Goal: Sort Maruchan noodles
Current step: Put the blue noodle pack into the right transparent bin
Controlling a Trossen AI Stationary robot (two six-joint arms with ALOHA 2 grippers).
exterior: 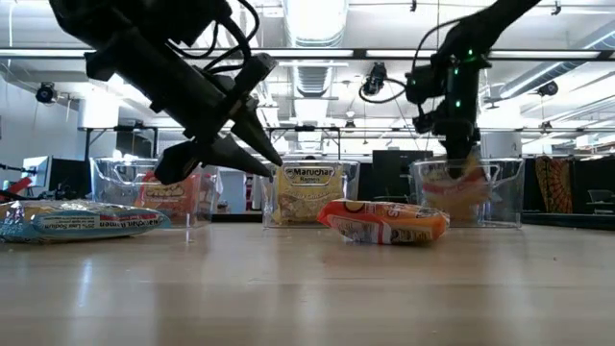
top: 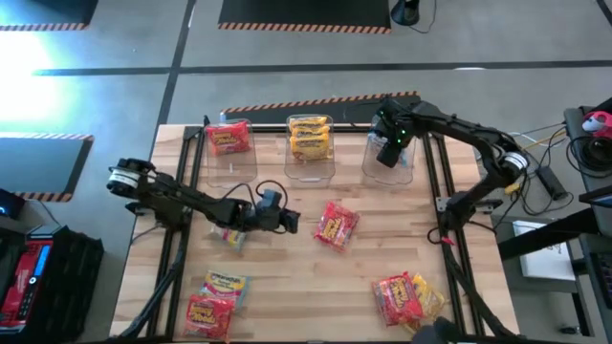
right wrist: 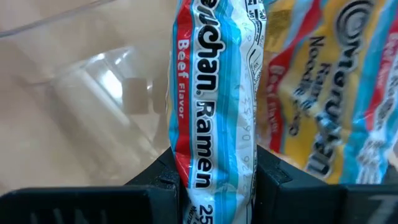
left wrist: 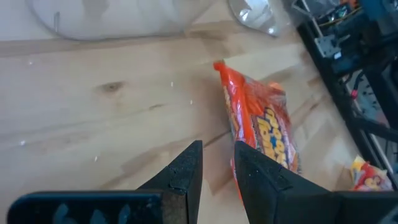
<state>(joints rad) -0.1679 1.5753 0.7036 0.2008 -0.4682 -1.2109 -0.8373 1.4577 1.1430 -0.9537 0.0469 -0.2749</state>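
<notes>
Maruchan ramen packets lie about the table: a red one [top: 337, 225] at the middle, one [top: 232, 235] under my left arm, a few [top: 214, 296] at the near left and a few [top: 405, 297] at the near right. Three clear bins stand at the far edge. The left bin holds a red packet [top: 228, 139] and the middle bin yellow ones [top: 311, 138]. My left gripper [left wrist: 217, 167] hovers just left of the red middle packet [left wrist: 261, 127], its fingers a narrow gap apart. My right gripper [right wrist: 214, 177] is over the right bin [top: 387, 162], shut on a red, white and blue beef packet [right wrist: 214, 81]. My right gripper pinches the beef packet between its two fingers, one on each flat face, near the packet's upper end [right wrist: 214, 158]. The fingers come from above, pointing down into the right bin. The packet hangs edge-on below them inside the bin [exterior: 463, 190]; whether it touches the floor I cannot tell.
Another packet [right wrist: 336, 93] with a yellow and blue wrapper lies in the right bin behind the held one. Black frame rails run along the table's left and right sides. Bare wood shows between the bins and the near packets.
</notes>
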